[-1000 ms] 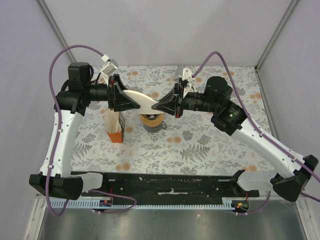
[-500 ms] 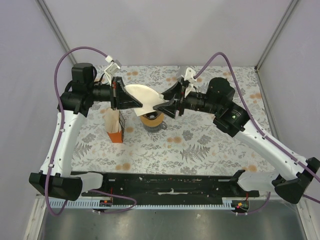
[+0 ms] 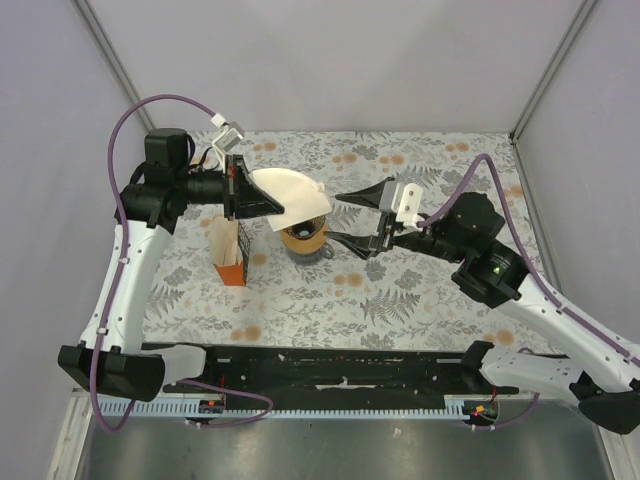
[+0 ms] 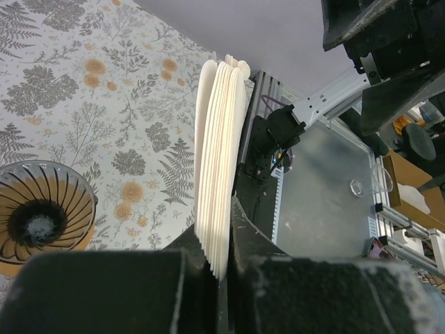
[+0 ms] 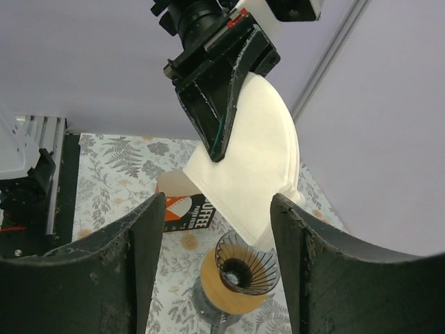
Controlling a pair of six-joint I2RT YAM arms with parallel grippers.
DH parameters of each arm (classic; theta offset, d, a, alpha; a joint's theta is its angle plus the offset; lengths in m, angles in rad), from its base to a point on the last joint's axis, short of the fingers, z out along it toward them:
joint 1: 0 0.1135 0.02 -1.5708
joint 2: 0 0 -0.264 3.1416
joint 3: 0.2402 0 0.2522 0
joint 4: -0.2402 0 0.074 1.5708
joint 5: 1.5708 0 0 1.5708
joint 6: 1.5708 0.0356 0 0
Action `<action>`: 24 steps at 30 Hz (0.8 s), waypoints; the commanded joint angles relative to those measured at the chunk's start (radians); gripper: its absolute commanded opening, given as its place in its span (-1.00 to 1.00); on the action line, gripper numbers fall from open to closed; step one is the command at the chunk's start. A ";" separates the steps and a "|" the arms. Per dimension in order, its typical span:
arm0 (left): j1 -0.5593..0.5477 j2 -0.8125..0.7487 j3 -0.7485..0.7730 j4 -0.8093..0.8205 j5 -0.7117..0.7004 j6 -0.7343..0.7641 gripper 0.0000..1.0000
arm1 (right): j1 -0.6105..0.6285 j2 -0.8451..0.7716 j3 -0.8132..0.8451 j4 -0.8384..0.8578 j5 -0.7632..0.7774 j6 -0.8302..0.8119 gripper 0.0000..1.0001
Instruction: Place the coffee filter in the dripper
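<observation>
On surface (image 3: 420,290), mid-width, far half: dripper (image 3: 303,238). Just left of dripper: packet (image 3: 230,258), upright, below left arm. Above dripper, off surface: coffee filter (image 3: 292,193), clamped in left pincer (image 3: 272,206) reaching in from left. Right of dripper: right pincer (image 3: 345,217), near coffee filter, not touching.

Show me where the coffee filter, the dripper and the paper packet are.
coffee filter (image 3: 298,193), top external view, middle of the white fan.
dripper (image 5: 240,272), right wrist view, dark ribbed inner cone.
paper packet (image 3: 231,270), top external view, orange lower end.
</observation>
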 commanded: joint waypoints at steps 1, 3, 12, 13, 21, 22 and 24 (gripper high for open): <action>-0.005 -0.022 0.010 -0.025 -0.009 0.063 -0.96 | 0.014 0.033 0.013 0.052 -0.004 -0.176 0.38; -0.004 -0.022 0.011 -0.031 -0.009 0.069 -0.96 | 0.012 0.062 0.045 0.032 -0.013 -0.190 0.38; -0.004 -0.024 0.011 -0.033 -0.007 0.069 -0.96 | 0.012 0.142 0.127 -0.023 0.040 -0.149 -0.12; -0.004 -0.025 0.011 -0.033 -0.007 0.070 -0.96 | 0.012 0.142 0.128 -0.026 0.055 -0.146 -0.14; -0.005 -0.027 0.010 -0.033 -0.002 0.072 -0.96 | -0.006 0.176 0.168 -0.075 0.095 -0.129 -0.32; -0.005 -0.027 0.008 -0.033 -0.004 0.071 -0.96 | -0.006 0.184 0.179 -0.083 0.092 -0.124 -0.37; -0.005 -0.027 0.010 -0.033 -0.004 0.071 -0.96 | -0.008 0.201 0.197 -0.100 0.083 -0.117 -0.44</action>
